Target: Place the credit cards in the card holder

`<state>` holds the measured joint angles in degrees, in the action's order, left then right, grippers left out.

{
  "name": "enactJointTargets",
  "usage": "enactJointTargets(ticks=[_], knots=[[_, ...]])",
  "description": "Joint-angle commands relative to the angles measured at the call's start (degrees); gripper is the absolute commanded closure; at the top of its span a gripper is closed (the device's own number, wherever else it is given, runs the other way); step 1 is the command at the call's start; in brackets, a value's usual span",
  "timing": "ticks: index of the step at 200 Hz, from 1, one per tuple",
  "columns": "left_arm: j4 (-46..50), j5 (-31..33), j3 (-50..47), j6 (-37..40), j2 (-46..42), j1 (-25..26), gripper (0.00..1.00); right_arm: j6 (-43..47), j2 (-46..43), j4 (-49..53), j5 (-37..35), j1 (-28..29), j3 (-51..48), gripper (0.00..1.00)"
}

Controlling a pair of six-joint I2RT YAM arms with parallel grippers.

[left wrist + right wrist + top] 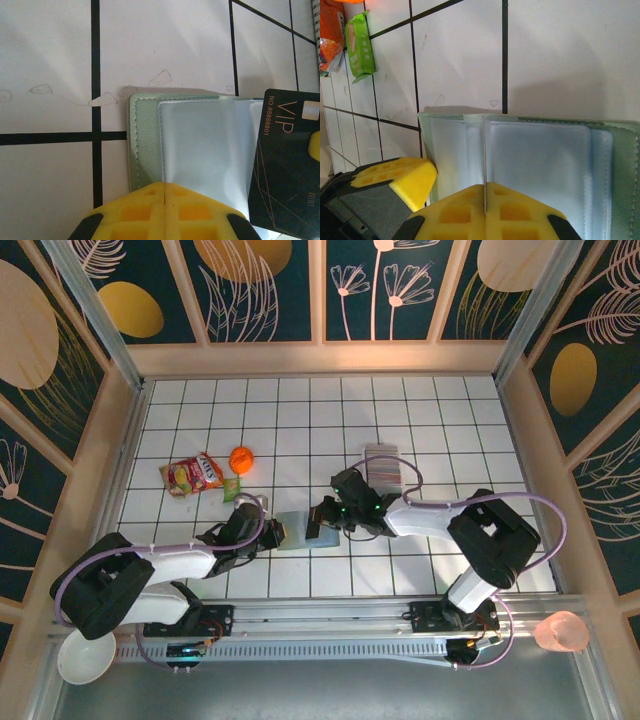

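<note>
The card holder [200, 145] lies open on the white tiles, sage-green outside with bluish clear sleeves [540, 165]. My left gripper [165, 186] is shut, its yellow tips resting on the holder's near edge with nothing seen between them. My right gripper [485, 187] is shut on a black VIP credit card [287, 165], seen edge-on [484, 150] standing over the holder's middle fold. In the top view both grippers [272, 533] [322, 516] meet over the holder [296, 531]. More credit cards [385, 462] stand as a striped row in a clear tray behind.
A snack packet [192, 475], a small green packet [231, 488] and an orange ball [241, 458] lie at the left. A white bowl [85, 658] and a pink cup [562, 632] sit off the table's front corners. Wooden walls ring the tiles.
</note>
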<state>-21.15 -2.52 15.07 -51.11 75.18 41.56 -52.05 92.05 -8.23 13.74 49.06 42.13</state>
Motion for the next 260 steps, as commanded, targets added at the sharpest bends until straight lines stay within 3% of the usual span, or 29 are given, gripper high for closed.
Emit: enactJointTargets(ticks=[1,260], knots=[[1.35,-0.31,-1.54,-0.39,1.27,-0.28,1.00,-1.66,-0.17,-2.91,1.37,-0.27,-1.33,1.00],[-0.62,-0.82,-3.08,-1.43,0.40,-0.32,1.00,-6.03,3.83,-9.48,7.33,0.96,-2.75,1.00]])
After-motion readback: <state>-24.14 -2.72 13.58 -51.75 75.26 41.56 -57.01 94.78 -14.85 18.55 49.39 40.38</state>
